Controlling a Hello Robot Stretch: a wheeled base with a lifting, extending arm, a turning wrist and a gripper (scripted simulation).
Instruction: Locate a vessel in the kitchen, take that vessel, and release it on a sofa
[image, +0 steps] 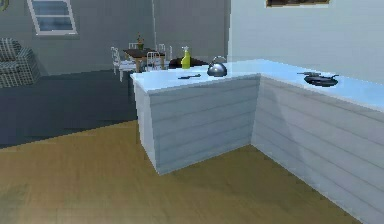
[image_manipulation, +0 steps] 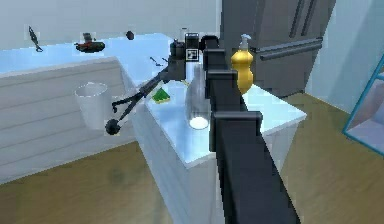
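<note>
A pale, see-through cup (image_manipulation: 91, 101) hangs in the air in front of the white counter panels, clear of the floor and the worktop. My gripper (image_manipulation: 113, 122) holds it at the end of its thin fingers (image_manipulation: 135, 98), which slant down and left from the dark arm bar (image_manipulation: 235, 140). In the forward view a plaid sofa (image: 14, 63) stands at the far left in the room beyond the kitchen.
An L-shaped counter (image: 200, 115) with a pale blue top carries a silver kettle (image: 216, 68), a yellow bottle (image: 186, 58) and a dark pan (image: 320, 78). A dining table with chairs (image: 140, 57) stands behind it. A dark fridge (image_manipulation: 285, 30) lies beyond the arm, with bare wooden floor (image: 90, 180) in front of the counter.
</note>
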